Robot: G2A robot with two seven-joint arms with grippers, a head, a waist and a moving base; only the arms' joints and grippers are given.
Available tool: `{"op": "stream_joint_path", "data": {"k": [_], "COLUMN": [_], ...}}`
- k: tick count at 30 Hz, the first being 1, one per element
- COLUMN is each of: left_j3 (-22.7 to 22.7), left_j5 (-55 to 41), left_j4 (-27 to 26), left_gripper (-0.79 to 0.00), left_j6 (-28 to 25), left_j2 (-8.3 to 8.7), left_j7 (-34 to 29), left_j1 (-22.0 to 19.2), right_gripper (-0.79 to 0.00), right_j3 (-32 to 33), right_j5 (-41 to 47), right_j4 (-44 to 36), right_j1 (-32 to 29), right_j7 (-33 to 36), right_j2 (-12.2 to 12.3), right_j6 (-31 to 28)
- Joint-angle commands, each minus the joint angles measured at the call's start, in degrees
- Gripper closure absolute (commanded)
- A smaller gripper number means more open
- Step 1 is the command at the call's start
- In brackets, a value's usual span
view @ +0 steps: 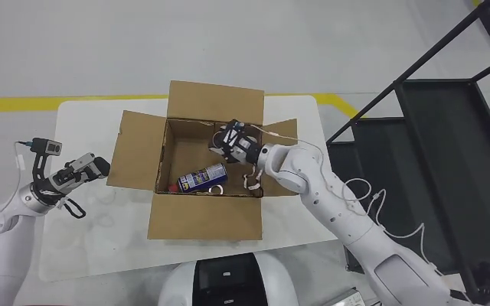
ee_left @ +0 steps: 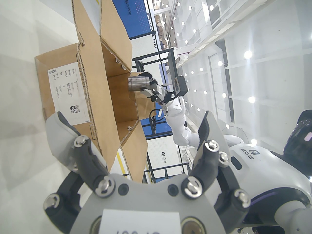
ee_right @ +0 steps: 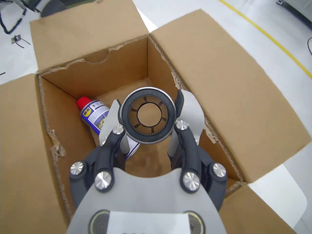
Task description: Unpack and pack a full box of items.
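One metal ring (ee_right: 148, 135) is clamped in the right pincer (ee_right: 148, 104), wrist angled down over the open box (ee_right: 117, 74) where a spray can (ee_right: 93, 113) lies, so I judge it mid-unpacking or mid-packing; next it must let the ring go in the box, while the left pincer (ee_left: 131, 127) hangs released beside the box

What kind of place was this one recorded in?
Probably an industrial hall or warehouse-style test floor: a yellow line on the floor, black metal stairs beside the table, and a high ceiling with rows of lights.
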Motion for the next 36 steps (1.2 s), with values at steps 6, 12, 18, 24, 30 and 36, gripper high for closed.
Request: {"op": "stream_joint_path", "data": {"k": [6, 12, 18, 24, 30, 36], "left_j3": [0.0, 0.0, 0.0, 0.0, 0.0, 0.0], "left_j5": [0.0, 0.0, 0.0, 0.0, 0.0, -0.1], "left_j4": [0.0, 0.0, 0.0, 0.0, 0.0, -2.9], "left_gripper": [-0.785, -0.785, -0.785, -0.785, -0.785, -0.785], "left_j6": [0.0, 0.0, 0.0, 0.0, 0.0, 1.2], "left_j2": [0.0, 0.0, 0.0, 0.0, 0.0, -0.1], "left_j7": [0.0, 0.0, 0.0, 0.0, 0.0, 1.9], "left_j1": [0.0, 0.0, 0.0, 0.0, 0.0, 1.1], "right_gripper": [0.0, -0.034, -0.785, -0.785, -0.785, -0.785], "right_j3": [-4.7, -7.1, -9.1, -8.9, -3.9, 6.0], "right_j5": [-1.8, -1.6, -0.7, -0.1, 1.2, 8.9], "right_j4": [10.0, 14.8, 18.7, 19.1, 11.1, -4.9], "right_j1": [4.6, 7.0, 8.5, 8.7, 5.2, -4.1], "right_j7": [-0.6, 0.1, 0.8, 0.4, -0.9, 1.8], "right_j2": [-2.1, -3.7, -5.1, -5.4, -3.4, -0.3], "right_j6": [1.8, 3.1, 2.5, 0.2, -5.3, -10.7]}}
